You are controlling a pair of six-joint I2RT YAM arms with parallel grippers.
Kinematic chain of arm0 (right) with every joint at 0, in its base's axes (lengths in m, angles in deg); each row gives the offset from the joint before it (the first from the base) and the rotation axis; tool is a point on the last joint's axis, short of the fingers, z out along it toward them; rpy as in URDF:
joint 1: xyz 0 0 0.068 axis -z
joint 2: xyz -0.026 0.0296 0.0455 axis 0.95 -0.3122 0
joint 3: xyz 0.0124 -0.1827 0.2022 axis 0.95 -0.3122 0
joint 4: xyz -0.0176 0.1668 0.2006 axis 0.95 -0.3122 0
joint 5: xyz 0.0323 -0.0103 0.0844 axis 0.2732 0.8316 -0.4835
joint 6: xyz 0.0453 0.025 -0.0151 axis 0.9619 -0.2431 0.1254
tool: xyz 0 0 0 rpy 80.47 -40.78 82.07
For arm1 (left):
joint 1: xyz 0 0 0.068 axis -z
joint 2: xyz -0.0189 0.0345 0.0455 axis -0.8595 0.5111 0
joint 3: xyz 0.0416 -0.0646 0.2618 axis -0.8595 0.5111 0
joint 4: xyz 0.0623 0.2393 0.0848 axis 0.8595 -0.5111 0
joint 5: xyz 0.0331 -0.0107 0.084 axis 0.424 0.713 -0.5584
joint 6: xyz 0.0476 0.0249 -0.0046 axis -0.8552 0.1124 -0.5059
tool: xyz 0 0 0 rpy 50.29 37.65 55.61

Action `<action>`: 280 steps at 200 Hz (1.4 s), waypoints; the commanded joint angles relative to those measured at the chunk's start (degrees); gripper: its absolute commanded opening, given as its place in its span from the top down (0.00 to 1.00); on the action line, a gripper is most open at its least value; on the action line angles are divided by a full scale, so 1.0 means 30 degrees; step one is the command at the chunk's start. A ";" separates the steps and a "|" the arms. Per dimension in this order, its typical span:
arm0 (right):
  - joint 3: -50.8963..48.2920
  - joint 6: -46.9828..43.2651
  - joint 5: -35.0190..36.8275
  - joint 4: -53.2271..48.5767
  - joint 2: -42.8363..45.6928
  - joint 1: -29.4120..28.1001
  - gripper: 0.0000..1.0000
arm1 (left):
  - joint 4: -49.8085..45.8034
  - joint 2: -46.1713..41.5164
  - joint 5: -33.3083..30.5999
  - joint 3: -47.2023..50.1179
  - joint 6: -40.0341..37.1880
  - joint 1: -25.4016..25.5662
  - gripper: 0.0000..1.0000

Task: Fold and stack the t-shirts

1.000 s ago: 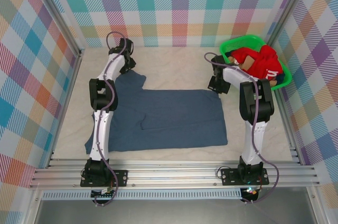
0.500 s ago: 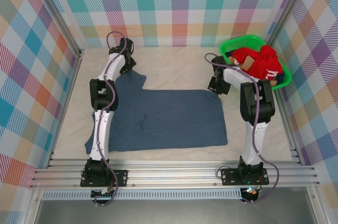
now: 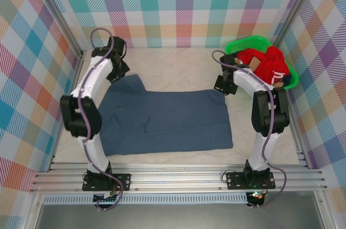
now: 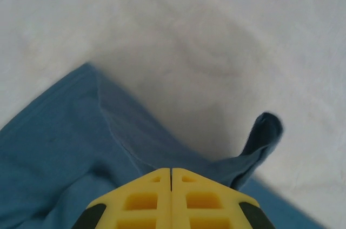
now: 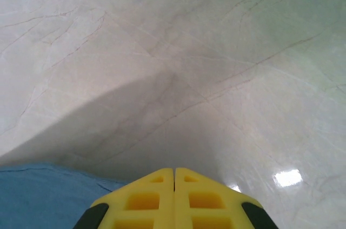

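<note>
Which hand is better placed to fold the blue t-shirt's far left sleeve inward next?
Probably left: the left hand is shut on the sleeve of the blue t-shirt; the right hand sits shut at the opposite far corner.

The t-shirt (image 3: 167, 121) is slate-blue, the basket (image 3: 233, 48) green.
</note>
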 commanded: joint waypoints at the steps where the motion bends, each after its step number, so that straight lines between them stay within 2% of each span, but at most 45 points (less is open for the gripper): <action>1: -0.0511 -0.0203 0.0136 -0.1450 0.1424 0.0137 1.00 | -0.1262 -0.2916 -0.0585 0.3271 0.0735 -0.0023 1.00; 29: -0.1243 0.0249 0.0050 -0.2475 0.2293 0.0136 1.00 | -0.1939 -0.7131 -0.0542 0.7134 0.1446 -0.0051 1.00; 71: -0.2900 0.0771 0.0532 -0.3250 0.3260 0.0121 1.00 | -0.3786 -1.2967 -0.0051 1.1100 0.3398 0.0062 1.00; 108: -0.3335 0.0783 0.0924 -0.3588 0.3470 0.0136 1.00 | -0.5185 -1.5871 0.0889 1.2752 0.4354 0.0147 1.00; 170: -0.4345 0.1363 0.0819 -0.3963 0.4167 0.0005 1.00 | -0.7108 -1.8231 0.0147 1.4516 0.4260 0.0323 1.00; 228: -0.6299 0.1998 -0.0117 -0.3992 0.4992 -0.0259 1.00 | -0.6280 -1.8061 -0.0587 1.6254 0.4182 0.0420 1.00; 280: -0.6629 0.2163 -0.0274 -0.4088 0.4556 -0.0329 1.00 | -0.5307 -1.7560 -0.1443 1.7703 0.4503 0.0649 1.00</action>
